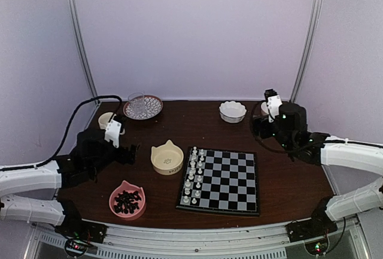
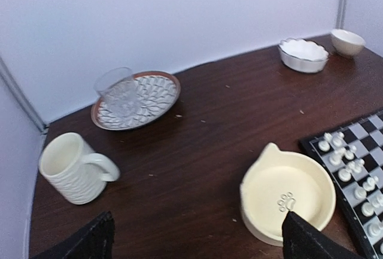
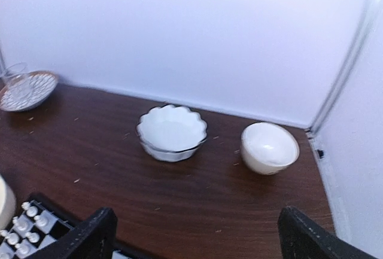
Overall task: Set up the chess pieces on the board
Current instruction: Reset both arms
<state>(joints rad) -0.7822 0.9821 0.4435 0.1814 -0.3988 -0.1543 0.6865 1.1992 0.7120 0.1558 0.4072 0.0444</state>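
Though spread wide, left gripper [image 2: 197, 232] and right gripper [image 3: 197, 228] hold nothing.

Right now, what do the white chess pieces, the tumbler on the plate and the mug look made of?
Chess pieces: likely plastic, slightly glossy, uniform white. Tumbler: clear glass or clear plastic; plate pattern shows through it. Mug: probably glazed ceramic, cream, ribbed wall with soft sheen.

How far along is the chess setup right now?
Done: white pieces stand in two columns at the left of the board. In hand: nothing; left gripper and right gripper are open, empty. Left: black pieces sit in the pink bowl; the board's right half is bare.
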